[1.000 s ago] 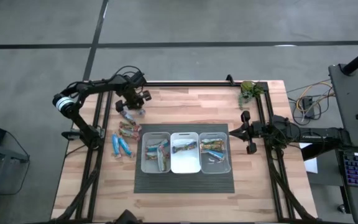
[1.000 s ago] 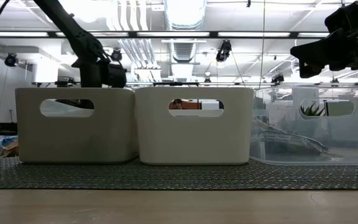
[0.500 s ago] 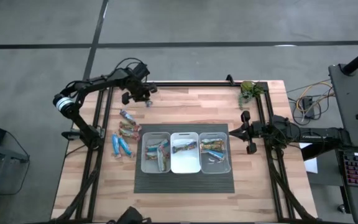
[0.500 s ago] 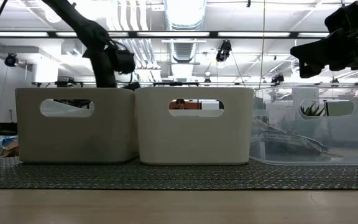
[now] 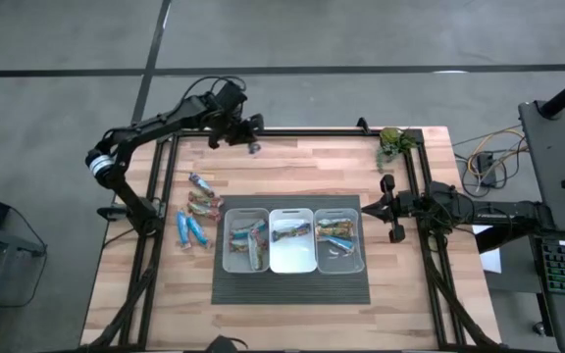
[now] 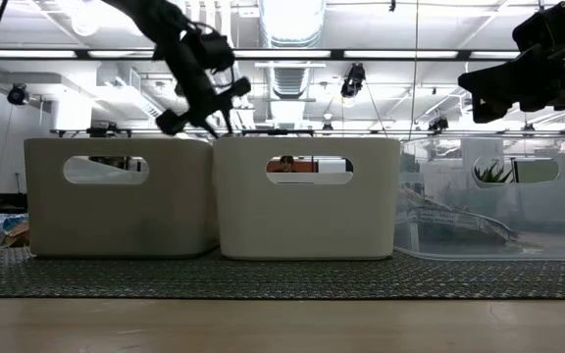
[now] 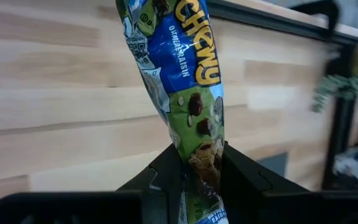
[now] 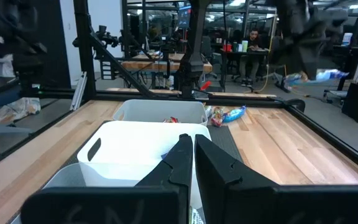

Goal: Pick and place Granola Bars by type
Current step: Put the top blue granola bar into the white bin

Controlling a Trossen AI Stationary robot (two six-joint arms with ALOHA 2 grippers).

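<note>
My left gripper [image 5: 249,138] hangs high over the table's far left part, shut on a blue and green granola bar [image 7: 179,81]. The right wrist view shows the same bar [image 8: 316,76] in the air. More granola bars [image 5: 196,208] lie flat on the wood left of the three bins. The left bin [image 5: 247,240], the middle bin [image 5: 293,241] and the right bin [image 5: 339,241] each hold bars. My right gripper [image 5: 386,207] waits shut at the table's right edge, level and touching nothing. My left gripper pinches the granola bar between its two fingers near one end [image 7: 199,160], across the flat wrapper. The fingers slant downward and lie across the bar. Most of the bar sticks out past the fingertips, lifted clear of the table.
The bins stand on a dark mat [image 5: 292,286] in the table's middle. A green plant-like object [image 5: 392,144] sits at the far right corner. Black frame rails run along the table's left, right and far edges. Bare wood lies between the mat and the far edge.
My left gripper has risen from the loose bars at the table's left and swung toward the far edge and to the right, rolling its wrist. It has kept its hold on the granola bar, which is now lifted clear of the table.
</note>
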